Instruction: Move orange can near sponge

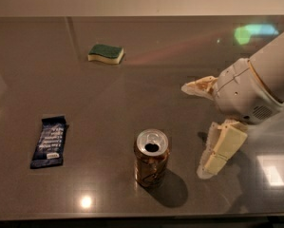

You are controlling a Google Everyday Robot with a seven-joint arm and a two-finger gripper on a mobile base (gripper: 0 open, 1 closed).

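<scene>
The orange can stands upright near the table's front edge, silver top open with a pull tab. The sponge, green top over pale yellow foam, lies far back left of the can. My gripper is to the right of the can, low over the table, apart from it. Its two cream fingers are spread wide: one finger points left, behind the can's right side, the other finger hangs down level with the can. Nothing is between them.
A dark blue snack bar wrapper lies flat at the left. The grey glossy table reflects lights. My white arm comes in from the right edge.
</scene>
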